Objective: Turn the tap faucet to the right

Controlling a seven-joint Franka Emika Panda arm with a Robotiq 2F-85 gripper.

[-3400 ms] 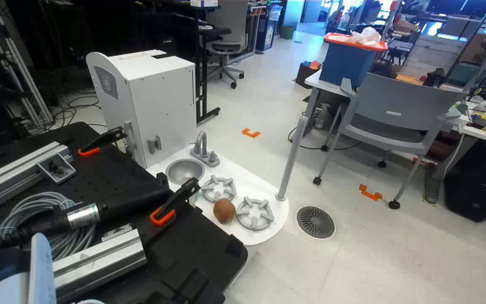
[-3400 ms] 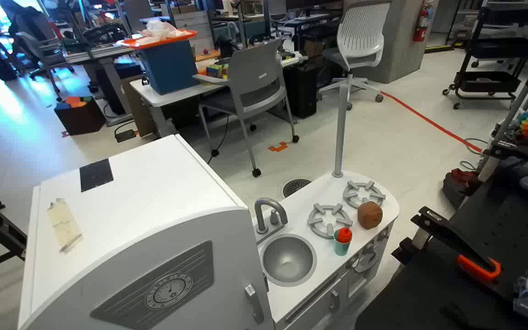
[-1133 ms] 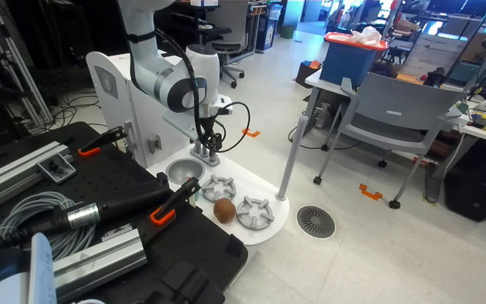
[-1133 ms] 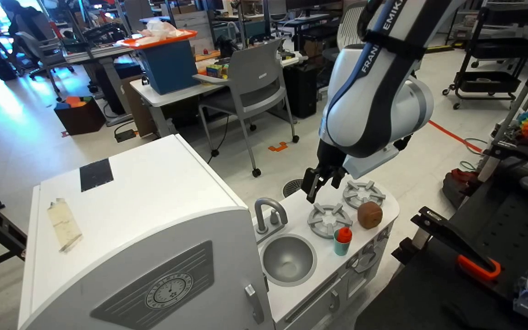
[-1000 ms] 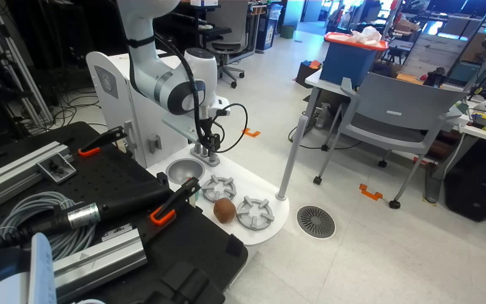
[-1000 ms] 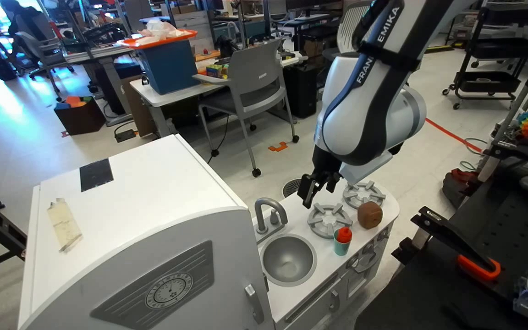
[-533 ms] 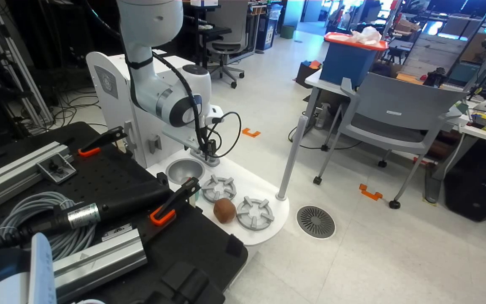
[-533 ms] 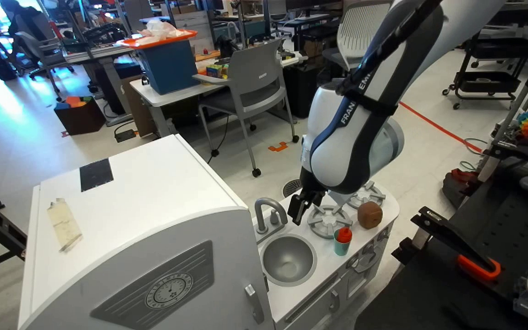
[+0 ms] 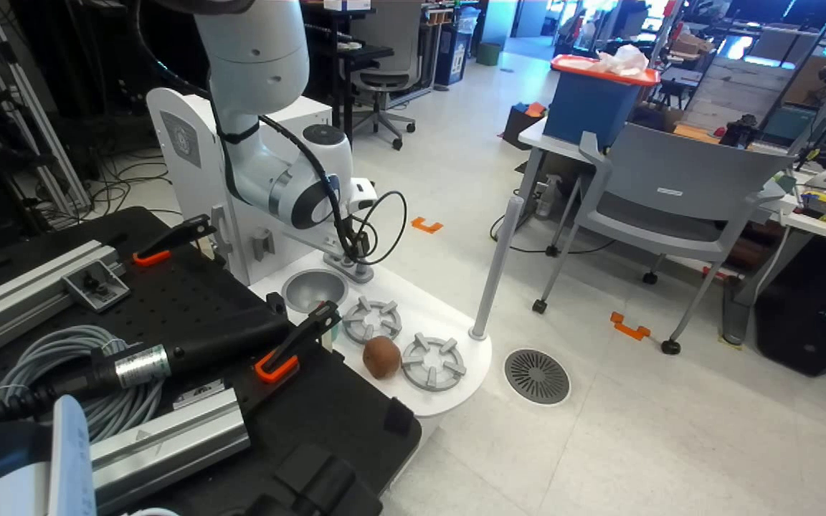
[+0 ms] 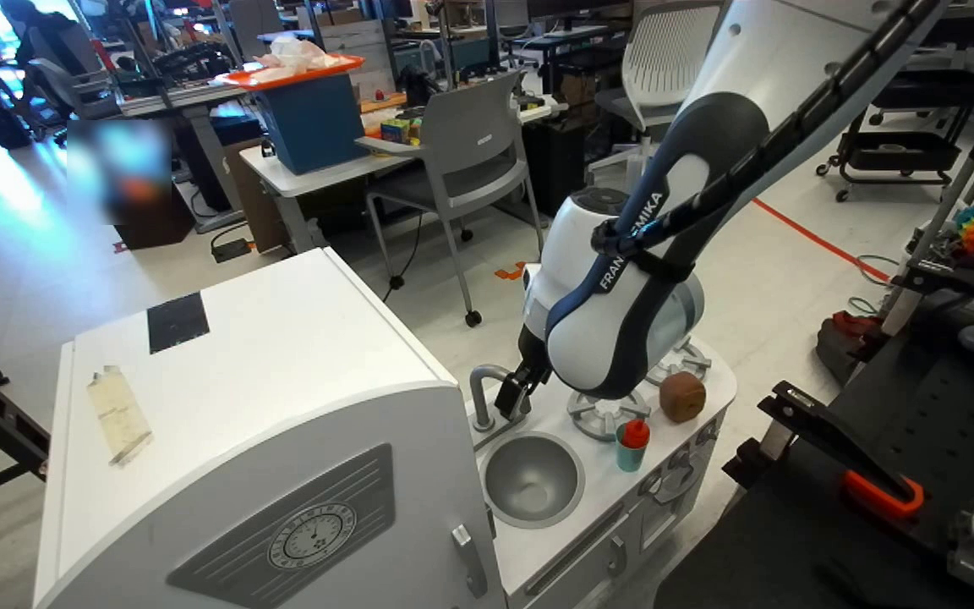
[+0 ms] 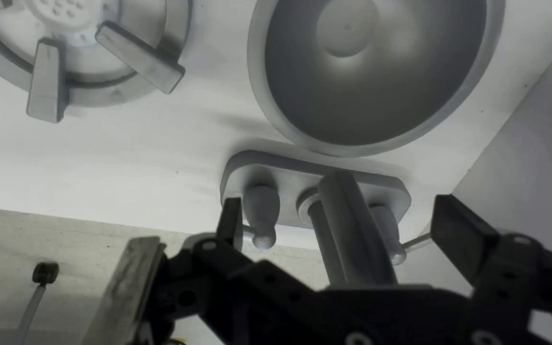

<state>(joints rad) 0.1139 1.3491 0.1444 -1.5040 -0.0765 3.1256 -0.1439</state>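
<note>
The tap faucet is silver-grey, with a bent-over spout and a small knob on each side. In the wrist view its spout (image 11: 352,230) rises between the jaws, and its base plate lies beyond. In an exterior view the stem (image 10: 478,397) shows behind my gripper (image 10: 512,396). In an exterior view the arm hides most of the tap, leaving part of its base (image 9: 363,275). My gripper (image 11: 338,213) is open, jaws wide apart around the spout and both knobs (image 11: 261,211). One finger (image 11: 230,218) is close beside a knob; I cannot tell whether it touches.
The grey sink bowl (image 11: 376,86) lies in front of the tap. The tall white box (image 10: 267,330) stands beside it. Stove rings (image 9: 372,320), a brown round object (image 10: 682,397) and a teal cup (image 10: 630,452) are on the counter. A grey pole (image 9: 497,269) stands at its edge.
The arm was out of view 3.4 seconds ago. Over the last second my gripper has come down and across from above the stove rings to the tap. The tap shows no visible turn.
</note>
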